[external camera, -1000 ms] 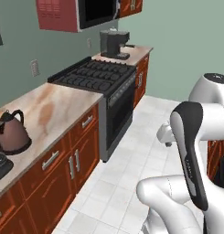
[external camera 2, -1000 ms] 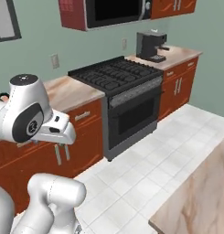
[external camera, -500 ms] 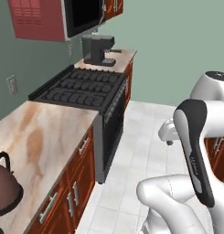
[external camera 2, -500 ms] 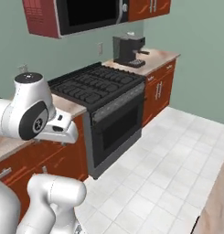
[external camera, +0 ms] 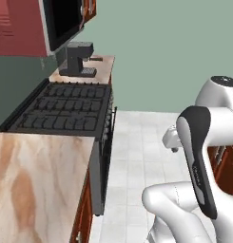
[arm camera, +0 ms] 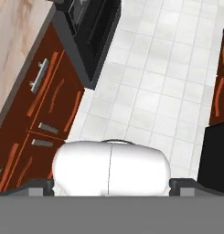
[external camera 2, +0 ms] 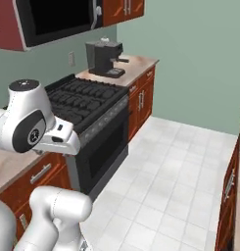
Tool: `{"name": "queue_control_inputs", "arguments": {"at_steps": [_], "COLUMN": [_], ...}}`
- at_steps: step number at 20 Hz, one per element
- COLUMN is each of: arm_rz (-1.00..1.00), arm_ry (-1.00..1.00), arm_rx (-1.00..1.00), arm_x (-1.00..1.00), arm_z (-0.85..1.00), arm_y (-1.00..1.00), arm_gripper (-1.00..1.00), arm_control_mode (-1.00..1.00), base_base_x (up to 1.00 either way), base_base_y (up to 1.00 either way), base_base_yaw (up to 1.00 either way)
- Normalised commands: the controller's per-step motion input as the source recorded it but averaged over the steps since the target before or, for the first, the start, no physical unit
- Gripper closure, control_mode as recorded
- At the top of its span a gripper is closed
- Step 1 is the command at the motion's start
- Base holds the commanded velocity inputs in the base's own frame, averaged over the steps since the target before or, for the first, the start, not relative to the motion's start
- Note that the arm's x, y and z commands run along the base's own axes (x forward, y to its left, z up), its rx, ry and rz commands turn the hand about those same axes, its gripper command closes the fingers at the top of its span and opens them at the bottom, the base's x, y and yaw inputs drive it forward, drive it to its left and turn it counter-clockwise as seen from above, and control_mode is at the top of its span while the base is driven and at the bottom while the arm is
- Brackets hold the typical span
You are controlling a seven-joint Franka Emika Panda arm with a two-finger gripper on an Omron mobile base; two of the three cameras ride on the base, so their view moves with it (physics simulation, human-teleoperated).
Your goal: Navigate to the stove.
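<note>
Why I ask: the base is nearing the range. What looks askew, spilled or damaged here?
Nothing stands out. The stove has its grates lying flat and its oven door shut, the coffee machine stands upright on the counter past it, and the tiled floor shows no spill.

Light is mostly even and fairly bright, with no single source to be made out. The white tiled floor (external camera 2: pixel 175 166) reads pale and flat, with only a faint shade along the stove (external camera: pixel 65 107) front. The green wall (external camera: pixel 170 52) is darker behind the stove than at the far end. No glare. Edges look soft and slightly pixelated, with no lens distortion.
</note>
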Motion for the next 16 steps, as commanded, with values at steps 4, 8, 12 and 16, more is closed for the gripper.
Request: {"name": "queue_control_inputs", "arguments": {"at_steps": [4, 8, 12, 16], "arm_rz": [0.0, 0.0, 0.0, 0.0], "arm_ry": [0.0, 0.0, 0.0, 0.0], "arm_rx": [0.0, 0.0, 0.0, 0.0], "arm_x": [0.0, 0.0, 0.0, 0.0], "arm_z": [0.0, 0.0, 0.0, 0.0], "arm_y": [0.0, 0.0, 0.0, 0.0], "arm_gripper": [-1.0, -1.0, -1.0, -1.0], "arm_control_mode": [1.0, 1.0, 1.0, 1.0], "base_base_x": [0.97, 1.0, 1.0, 1.0], "base_base_y": [-0.87, -0.72, -0.22, 0.0], "base_base_yaw": [-0.04, 0.0, -0.01, -0.04]}}
